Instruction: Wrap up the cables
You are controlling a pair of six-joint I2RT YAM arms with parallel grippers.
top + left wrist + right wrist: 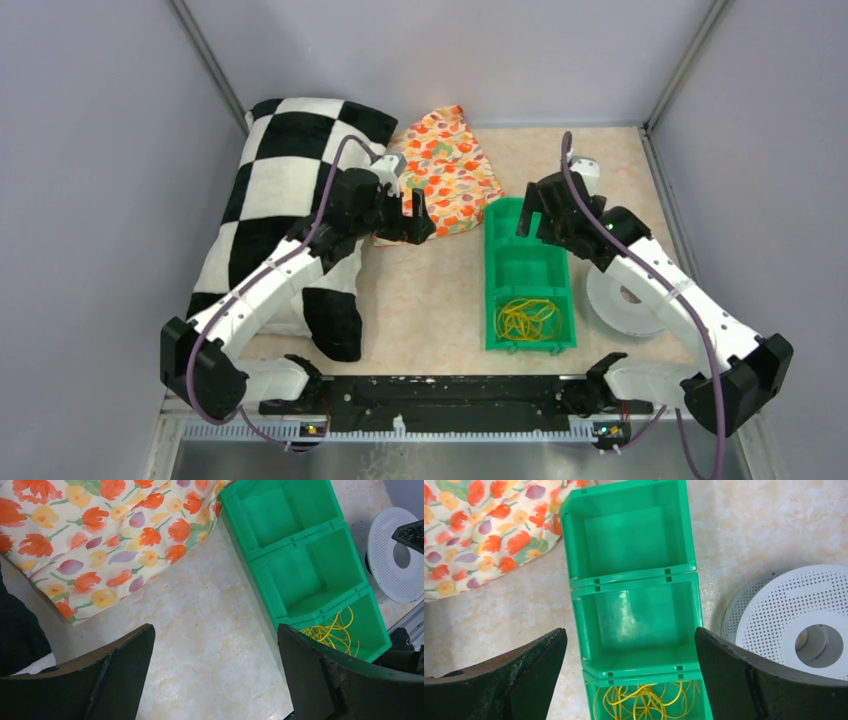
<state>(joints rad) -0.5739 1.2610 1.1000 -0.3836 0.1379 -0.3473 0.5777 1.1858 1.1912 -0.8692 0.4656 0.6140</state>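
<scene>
Left tool (413, 212), top view: fingers apart, holding nothing, up over bench (430, 300) by flowery cloth (450, 170). Right tool (533, 208): fingers apart too, empty, over far end of green bin (490, 280). Cables (528, 318): yellow loops piled in near box of bin, so they stay together. White reel (625, 305) just beside bin, maybe for winding.
Left wrist view: bare bench between fingers, cables off to right.
Right wrist view: middle box below, cables at bottom edge, untouched
</scene>
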